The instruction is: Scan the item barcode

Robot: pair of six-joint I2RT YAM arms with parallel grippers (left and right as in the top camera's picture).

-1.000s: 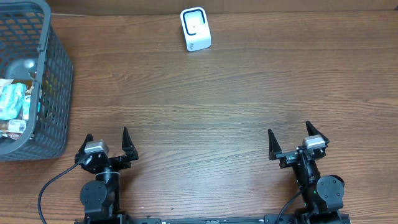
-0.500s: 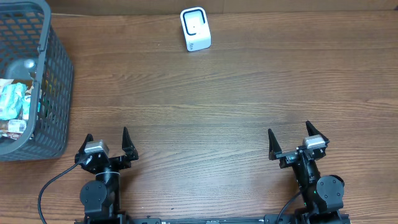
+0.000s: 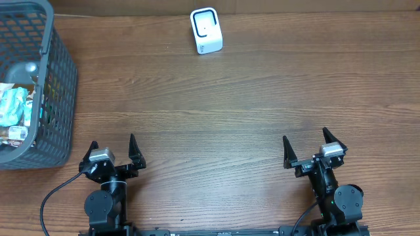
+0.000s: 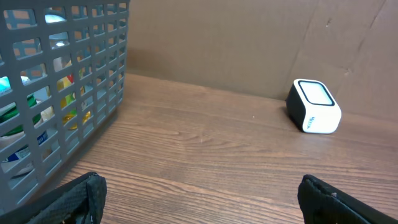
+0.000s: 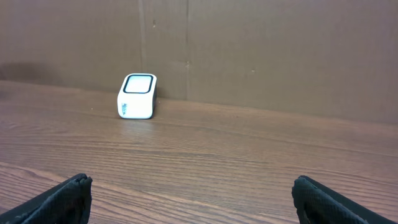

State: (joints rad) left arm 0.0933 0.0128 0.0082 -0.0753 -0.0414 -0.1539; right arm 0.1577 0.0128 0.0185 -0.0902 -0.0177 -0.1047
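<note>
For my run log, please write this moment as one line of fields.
left claw: open, empty | right claw: open, empty | items: in basket | scanner: far side, untouched | scan: not yet done

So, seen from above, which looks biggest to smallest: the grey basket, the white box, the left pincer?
1. Grey basket, by far.
2. Left pincer.
3. White box.
The pincer may sit nearer the camera, so the last two are unsure.

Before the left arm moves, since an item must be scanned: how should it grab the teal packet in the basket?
Probably from straight above, through the open top of the basket, pinching the teal packet by its exposed upper edge; the mesh sides block any sideways approach.
</note>
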